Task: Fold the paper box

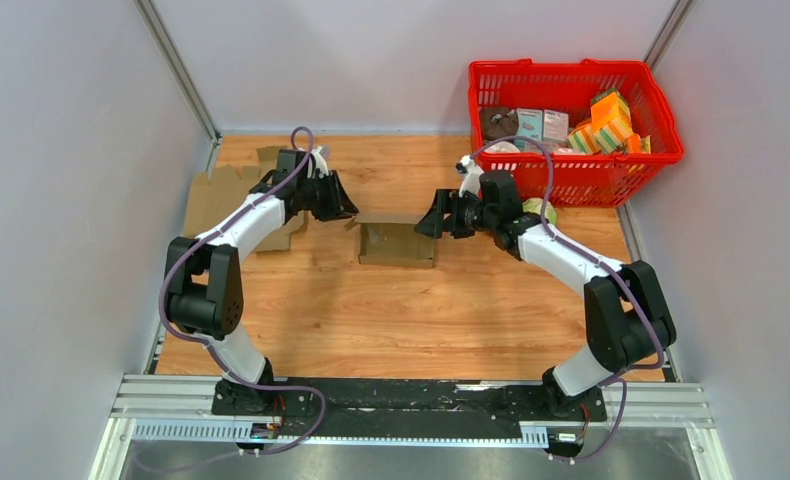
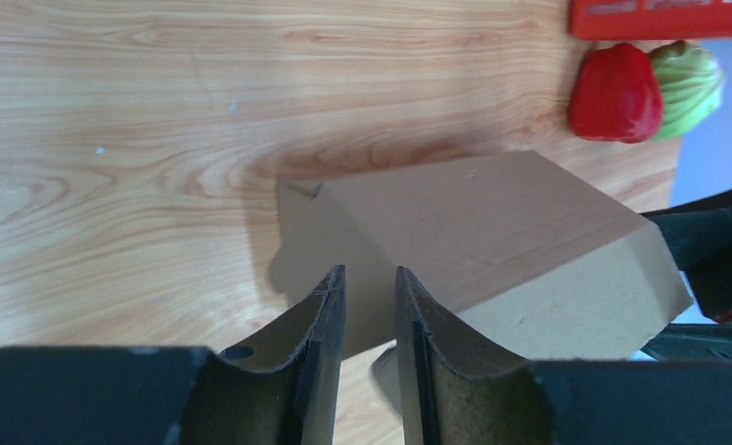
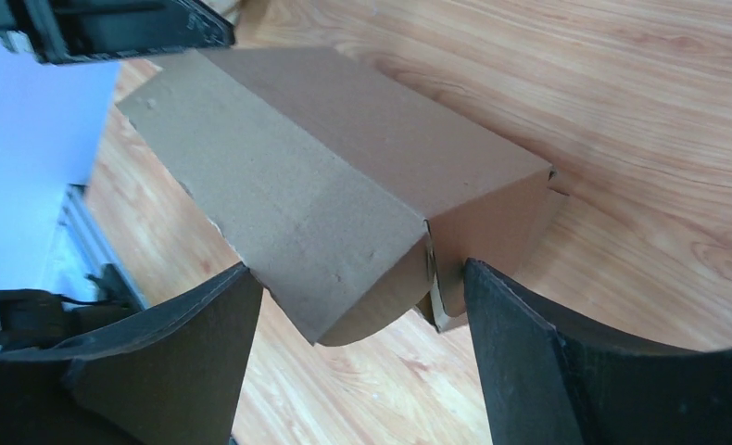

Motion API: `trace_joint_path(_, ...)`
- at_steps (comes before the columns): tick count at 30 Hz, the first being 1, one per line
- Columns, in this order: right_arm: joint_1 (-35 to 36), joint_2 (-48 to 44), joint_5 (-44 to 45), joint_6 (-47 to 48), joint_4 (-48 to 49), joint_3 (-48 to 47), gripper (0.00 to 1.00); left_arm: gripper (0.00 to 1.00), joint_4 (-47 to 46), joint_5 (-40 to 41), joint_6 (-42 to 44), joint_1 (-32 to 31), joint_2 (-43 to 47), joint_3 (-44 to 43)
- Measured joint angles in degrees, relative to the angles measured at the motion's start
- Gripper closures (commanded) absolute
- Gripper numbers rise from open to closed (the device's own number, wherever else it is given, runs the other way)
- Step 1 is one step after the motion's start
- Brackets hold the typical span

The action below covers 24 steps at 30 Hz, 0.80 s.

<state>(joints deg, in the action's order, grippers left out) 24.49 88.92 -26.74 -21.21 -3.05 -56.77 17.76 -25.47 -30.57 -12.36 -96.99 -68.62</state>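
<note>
One paper box, two arms, one red basket, one pile of flat cardboard sheets whose number cannot be told, one red toy pepper and one green toy cabbage.

From above, the box lies near the middle of the wooden table, a little toward 12 o'clock. The basket, filled with small packages, stands at 1 to 2 o'clock. The cardboard sheets lie at 9 to 10 o'clock. The pepper and the cabbage sit together just below the basket, beside the right arm.

The left arm reaches forward and bends inward. The left gripper hangs at the box's 10 o'clock corner, near a small flap that sticks out there. Its fingers stand close together with a narrow gap, and nothing shows between them.

The right arm comes in from 3 o'clock, its forearm sloping toward the centre. The right gripper is spread wide and holds nothing. One finger is on each side of the box's end, and neither is clearly pressing on it.

The box is plain brown card, still open, with its inside showing from above. One long side slopes, and a flap edge stands slightly proud at the end nearest the right gripper
</note>
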Motion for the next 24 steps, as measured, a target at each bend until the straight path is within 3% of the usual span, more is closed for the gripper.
trace_joint_path(15, -2.69, 8.15, -13.2, -25.49, 15.04, -0.39, 0.16, 0.55, -13.88, -8.9, -13.49, -0.81, 0.48, 7.39)
trace_joint_path(19, -3.41, 6.19, -9.09, -19.91, 8.04, 0.11, 0.15, 0.54, -8.31, -3.41, -10.29, -0.68, 4.35, 7.39)
trace_joint_path(24, -3.96, -0.85, 4.63, -8.2, -4.33, 0.04, 0.19, 0.6, -1.33, 11.67, -4.68, -0.31, 16.26, 9.03)
